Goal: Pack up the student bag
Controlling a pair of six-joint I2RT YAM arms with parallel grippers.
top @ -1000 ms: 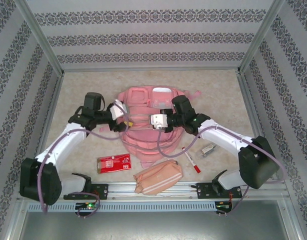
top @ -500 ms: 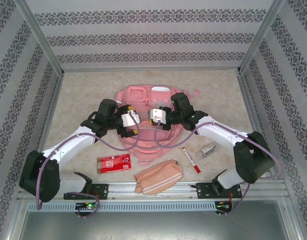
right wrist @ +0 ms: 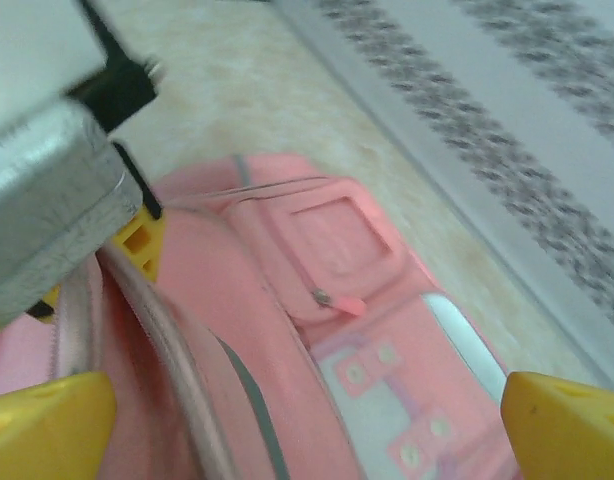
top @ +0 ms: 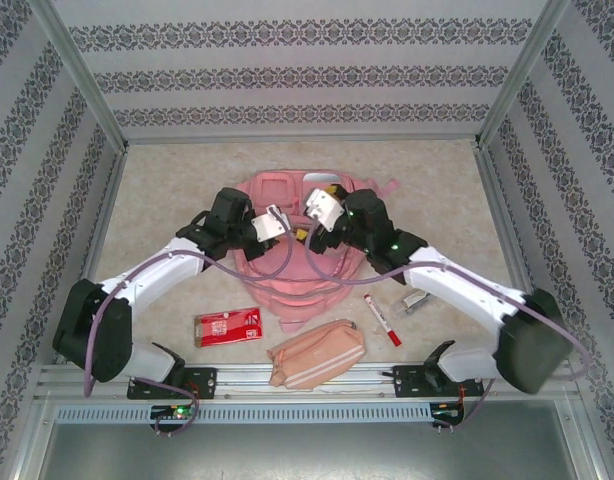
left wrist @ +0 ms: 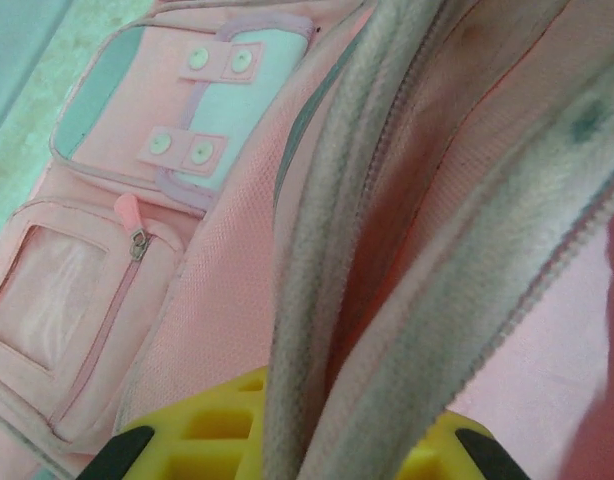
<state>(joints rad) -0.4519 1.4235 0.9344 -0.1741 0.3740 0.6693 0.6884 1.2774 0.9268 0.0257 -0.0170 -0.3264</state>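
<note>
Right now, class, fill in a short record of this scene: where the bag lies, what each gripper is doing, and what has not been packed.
bag: student bag lies flat at mid-table, zip opening parted
left arm: left gripper shut on the bag's zip edge
right arm: right gripper open over the bag, holding nothing
not packed, near edge: red packet, pink pouch, red marker, small metal item, kind unclear
</note>
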